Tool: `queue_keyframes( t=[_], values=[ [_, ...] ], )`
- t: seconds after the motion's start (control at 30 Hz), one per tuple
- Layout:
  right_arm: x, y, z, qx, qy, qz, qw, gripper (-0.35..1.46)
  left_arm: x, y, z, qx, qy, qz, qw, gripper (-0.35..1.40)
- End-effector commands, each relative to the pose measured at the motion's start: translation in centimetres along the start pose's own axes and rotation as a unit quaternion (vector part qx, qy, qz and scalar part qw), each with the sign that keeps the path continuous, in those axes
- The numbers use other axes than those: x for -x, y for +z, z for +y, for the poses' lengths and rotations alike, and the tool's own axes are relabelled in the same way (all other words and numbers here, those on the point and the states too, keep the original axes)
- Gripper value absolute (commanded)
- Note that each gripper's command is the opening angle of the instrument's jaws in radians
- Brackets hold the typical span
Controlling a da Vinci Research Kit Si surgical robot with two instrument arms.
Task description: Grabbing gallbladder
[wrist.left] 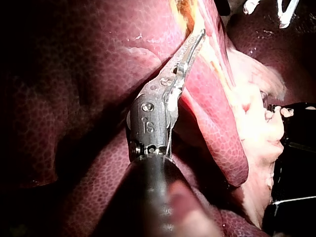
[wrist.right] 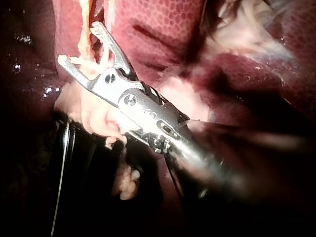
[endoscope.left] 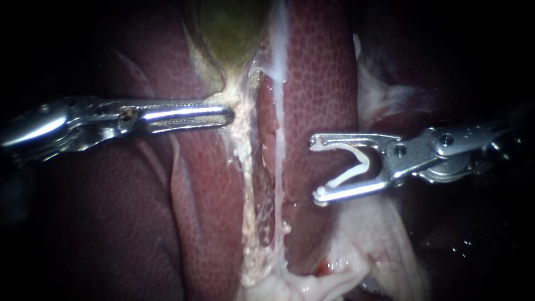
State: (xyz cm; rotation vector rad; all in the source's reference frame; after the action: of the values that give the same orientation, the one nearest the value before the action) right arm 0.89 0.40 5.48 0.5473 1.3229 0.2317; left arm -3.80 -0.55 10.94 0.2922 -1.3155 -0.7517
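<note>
The greenish gallbladder lies at the top centre between dark red liver lobes. It narrows down into a pale, crumbly strip of tissue. My left instrument comes in level from the left, its jaws together. Its tip rests against the pale tissue just below the gallbladder's neck, and no tissue shows between the jaws. The left wrist view shows that same tip against yellowish tissue. My right instrument hangs over the right lobe, clear of the tissue. Its jaws stand wide apart, holding a V-shaped white clip between them.
Pale fatty tissue spreads out at the lower right, under the right instrument. A whitish membrane lies on the liver above that instrument. In the right wrist view a black object sits under the pale tissue beside the shaft.
</note>
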Motion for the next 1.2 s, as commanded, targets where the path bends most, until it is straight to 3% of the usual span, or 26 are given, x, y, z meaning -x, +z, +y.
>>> queue_keyframes(
  t=[0.03,0.1,0.3,0.53,0.73,1.2],
  values=[
    [0.00,0.00,0.00,0.000,0.000,0.000,1.0000,0.60,0.04,-0.03,0.00,-0.001,-0.002,0.000,1.0000,-0.35],
    [0.00,0.00,0.00,0.000,0.000,0.000,1.0000,0.60,0.17,-0.12,0.00,-0.003,-0.005,0.002,1.0000,-0.35],
    [0.00,0.00,0.01,0.000,0.000,0.000,1.0000,0.60,0.58,-0.43,0.01,0.003,-0.010,-0.016,0.9998,-0.35],
    [0.01,0.00,0.01,0.000,0.000,0.000,1.0000,0.60,0.89,-0.78,0.06,0.012,-0.001,-0.030,0.9995,-0.35],
    [0.01,0.00,0.01,0.000,0.000,0.000,1.0000,0.60,1.00,-0.95,0.12,0.022,-0.001,-0.036,0.9991,-0.35],
    [0.01,0.00,0.01,0.000,0.000,0.000,1.0000,0.60,0.95,-0.93,0.08,0.031,0.001,-0.036,0.9989,-0.35]
  ],
)
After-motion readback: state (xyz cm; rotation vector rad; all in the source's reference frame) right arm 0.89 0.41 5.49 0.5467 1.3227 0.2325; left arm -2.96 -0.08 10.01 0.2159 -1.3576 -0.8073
